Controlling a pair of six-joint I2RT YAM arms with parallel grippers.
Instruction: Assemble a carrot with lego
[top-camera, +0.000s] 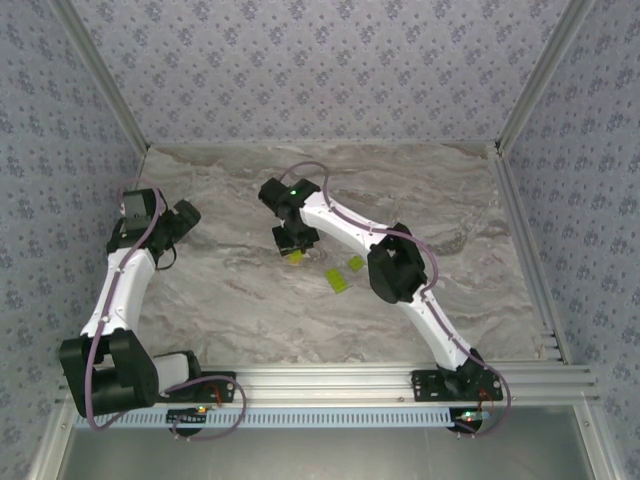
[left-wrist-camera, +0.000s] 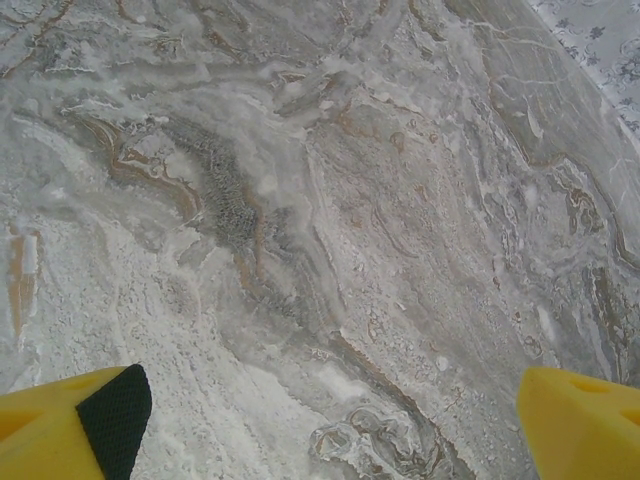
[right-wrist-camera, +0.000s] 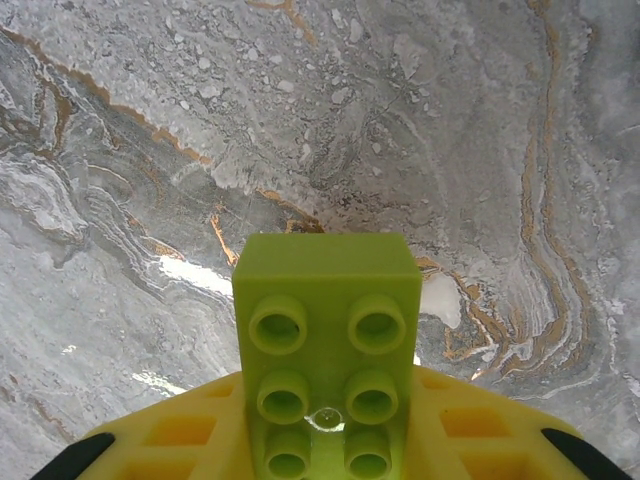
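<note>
Right gripper (top-camera: 295, 245) hangs over the middle of the table (top-camera: 250, 310). Its fingers are clamped on a held brick (right-wrist-camera: 325, 340), lime-green, which pokes out past the fingertips with its studded face toward the wrist camera. Only the near end of the brick sits between the pads.

Risks, as judgement:
- The grip is short and most of the brick overhangs. A push on the far end during mating could pivot it in the jaws or squeeze it out.
- The nearer loose brick (top-camera: 337, 280) and farther loose brick (top-camera: 355, 264), both lime-green, lie flat at about 4 o'clock from the held brick. They sit near each other, apart from it. Nothing pins them to the smooth marble, so a downward press slightly off the studs would likely skate one sideways instead of seating.
- With the studs facing the camera, the hollow underside may face away. I cannot confirm its angle to the table, and a tilted approach would jam on one stud row.

Surroundings: the right arm's elbow housing sits just beside the farther loose brick at its 3 o'clock in the top view, so a low sweep of that link could knock it.

Left gripper (top-camera: 185, 218) is at the table's 9 o'clock, well apart from all bricks. Its fingers (left-wrist-camera: 60, 430) are spread wide over bare marble, holding nothing, too far off to steady a base brick.
</note>
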